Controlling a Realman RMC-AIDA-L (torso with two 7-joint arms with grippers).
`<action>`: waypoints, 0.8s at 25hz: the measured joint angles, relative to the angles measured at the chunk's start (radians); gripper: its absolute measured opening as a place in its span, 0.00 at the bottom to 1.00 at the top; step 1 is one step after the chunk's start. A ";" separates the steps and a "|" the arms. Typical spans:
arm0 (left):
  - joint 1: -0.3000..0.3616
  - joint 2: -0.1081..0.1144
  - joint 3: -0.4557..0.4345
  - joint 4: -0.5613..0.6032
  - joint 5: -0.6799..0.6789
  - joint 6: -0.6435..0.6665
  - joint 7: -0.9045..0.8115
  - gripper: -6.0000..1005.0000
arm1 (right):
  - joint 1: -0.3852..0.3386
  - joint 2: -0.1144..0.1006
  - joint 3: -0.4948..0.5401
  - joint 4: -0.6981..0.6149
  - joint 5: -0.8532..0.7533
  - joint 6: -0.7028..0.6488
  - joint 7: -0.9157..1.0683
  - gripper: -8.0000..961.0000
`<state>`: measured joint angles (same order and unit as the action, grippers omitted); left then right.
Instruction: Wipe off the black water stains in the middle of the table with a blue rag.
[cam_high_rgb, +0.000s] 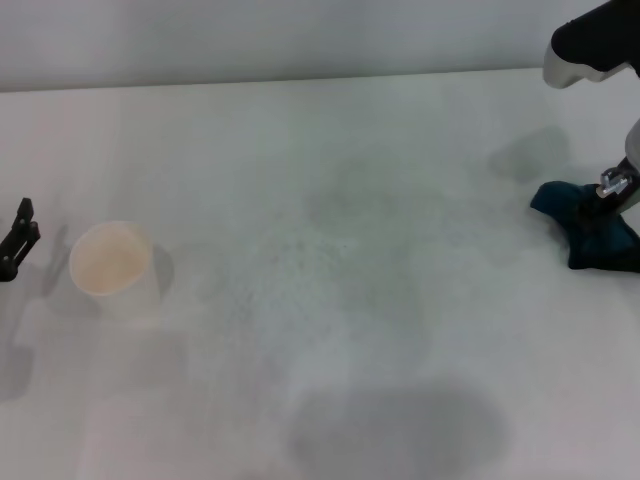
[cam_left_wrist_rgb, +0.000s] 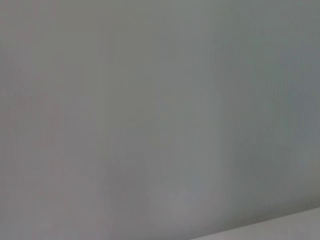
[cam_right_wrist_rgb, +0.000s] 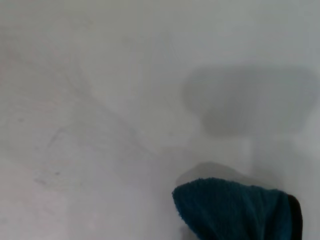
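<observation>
The blue rag (cam_high_rgb: 588, 230) lies bunched on the white table (cam_high_rgb: 320, 200) at the far right. It also shows in the right wrist view (cam_right_wrist_rgb: 235, 210). My right gripper (cam_high_rgb: 606, 196) stands on the rag's top and is starting to let go of a fold of it. No dark blot shows on the table. Only faint grey smears (cam_high_rgb: 330, 250) mark the table's middle, and they show in the right wrist view (cam_right_wrist_rgb: 55, 160) too. My left gripper (cam_high_rgb: 25, 222) is parked at the far left edge, open and empty.
A white paper cup (cam_high_rgb: 112, 268) stands upright at the left, just right of the left gripper. The table's back edge (cam_high_rgb: 300, 80) meets a grey wall. The left wrist view shows only a plain grey surface.
</observation>
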<state>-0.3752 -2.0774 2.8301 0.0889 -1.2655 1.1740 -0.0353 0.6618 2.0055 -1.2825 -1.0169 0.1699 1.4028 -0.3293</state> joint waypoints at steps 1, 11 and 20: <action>-0.001 0.000 0.000 0.000 0.000 0.000 0.000 0.87 | 0.000 0.001 0.003 0.006 0.000 -0.007 0.000 0.15; -0.012 -0.001 0.000 0.006 0.000 0.002 0.000 0.87 | -0.026 0.005 0.018 -0.027 0.044 -0.085 -0.030 0.33; -0.047 -0.002 0.000 0.013 -0.031 0.004 -0.001 0.87 | -0.059 -0.005 0.193 -0.045 0.008 -0.312 -0.073 0.56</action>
<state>-0.4224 -2.0797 2.8301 0.1022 -1.2966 1.1779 -0.0367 0.6026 2.0001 -1.0890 -1.0617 0.1777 1.0908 -0.4025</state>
